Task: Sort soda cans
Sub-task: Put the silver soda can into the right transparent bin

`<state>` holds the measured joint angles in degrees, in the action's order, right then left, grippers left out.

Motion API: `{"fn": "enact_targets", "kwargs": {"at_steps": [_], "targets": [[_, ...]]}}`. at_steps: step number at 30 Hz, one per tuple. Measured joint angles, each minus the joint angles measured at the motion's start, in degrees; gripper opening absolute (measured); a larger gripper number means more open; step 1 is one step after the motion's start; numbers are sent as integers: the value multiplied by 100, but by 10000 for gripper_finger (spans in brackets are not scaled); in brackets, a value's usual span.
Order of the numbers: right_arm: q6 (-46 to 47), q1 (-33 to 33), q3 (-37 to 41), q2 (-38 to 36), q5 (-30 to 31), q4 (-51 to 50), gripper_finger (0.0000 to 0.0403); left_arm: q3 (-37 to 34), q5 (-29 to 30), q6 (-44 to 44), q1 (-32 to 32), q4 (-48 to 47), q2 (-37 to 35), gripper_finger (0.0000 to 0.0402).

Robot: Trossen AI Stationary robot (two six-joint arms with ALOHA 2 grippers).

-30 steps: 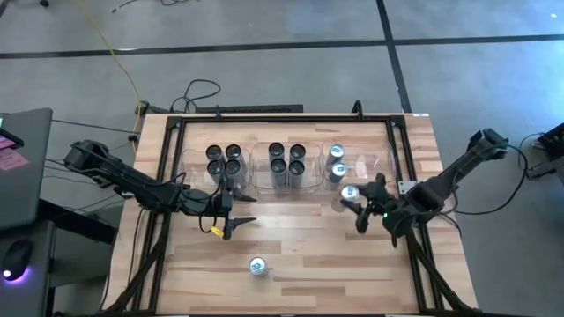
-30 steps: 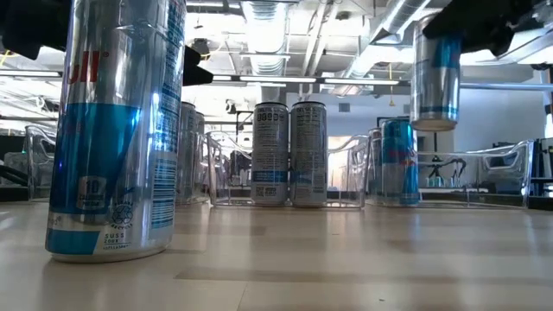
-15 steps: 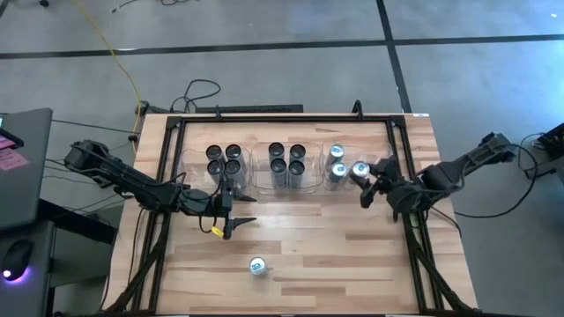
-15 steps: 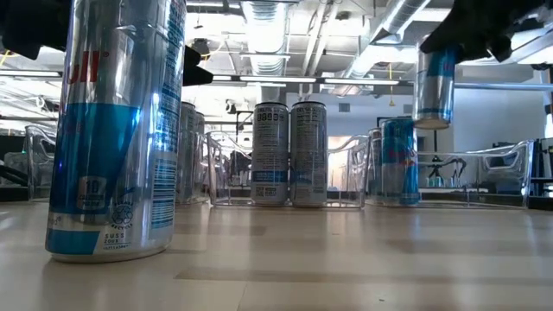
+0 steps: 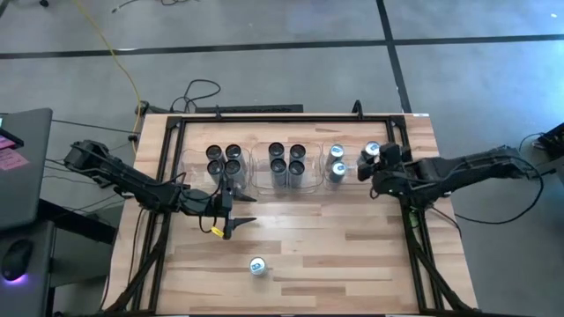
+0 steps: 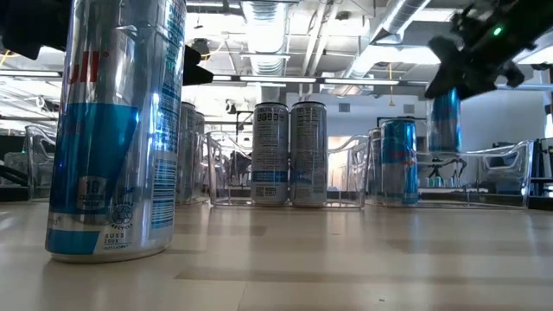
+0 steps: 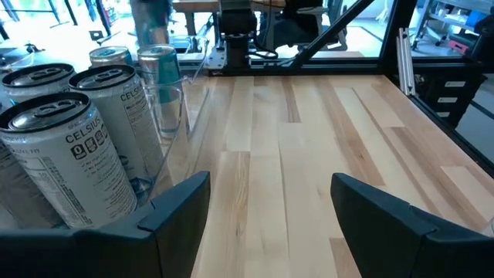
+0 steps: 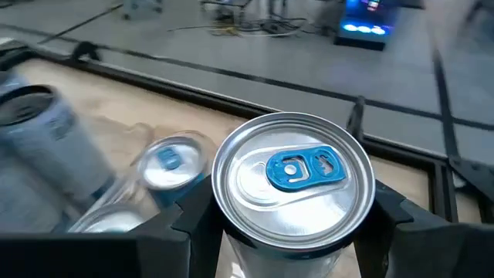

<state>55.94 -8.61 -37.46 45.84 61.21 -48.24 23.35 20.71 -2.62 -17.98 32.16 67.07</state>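
Four dark-topped cans stand in the left clear bin and four more in the middle bin. Two blue-white-topped cans stand in the right bin. One more blue-white-topped can stands alone near the table's near edge and looms large in the low view. My right gripper is shut on a further blue-white-topped can over the right bin. My left gripper hovers open over bare wood in front of the left bin. My right gripper pinches the can's upper wall just below the rim, one finger on each side. The fingers come roughly level from the table's right. The can is upright and lifted clear, its lower end about level with the bin's rim.
The three clear bins sit in a row along the far half of the table. A black frame runs around the table's edges. Bare wood lies between the bins and the near edge, with only the lone can on it.
My right gripper has carried its can from in front of the right bin toward the table's far edge and slightly right, so it now hangs over that bin's right part. It has stayed shut on the can, which has stayed upright.
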Motion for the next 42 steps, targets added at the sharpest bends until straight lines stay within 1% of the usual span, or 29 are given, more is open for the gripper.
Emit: {"fn": "enact_targets", "kwargs": {"at_steps": [2,7,10,15,17,22,28,31,39,42], "targets": [[-61,229,190,68,-94,352,212,2,0,17,0,39,0,265],[-363,722,728,234,-670,1413,212,2,1,105,0,132,0,265],[-625,931,943,296,-952,1853,212,2,0,130,1,152,0,265],[-819,1064,1154,332,-1019,2296,212,2,0,183,11,158,0,265],[-1068,1065,1254,387,-1041,2527,212,2,2,213,11,160,0,265],[-1264,1068,1569,504,-1120,3087,212,2,0,197,13,141,0,265],[-1400,1065,1598,569,-1146,3173,214,2,0,155,13,126,0,265],[-1453,1065,1598,569,-1165,3179,226,2,0,156,13,125,0,265],[-1459,1065,1598,559,-1171,3149,290,2,2,136,13,112,0,265],[-1458,1051,1575,427,-1164,3029,310,2,0,131,13,69,0,265]]}}
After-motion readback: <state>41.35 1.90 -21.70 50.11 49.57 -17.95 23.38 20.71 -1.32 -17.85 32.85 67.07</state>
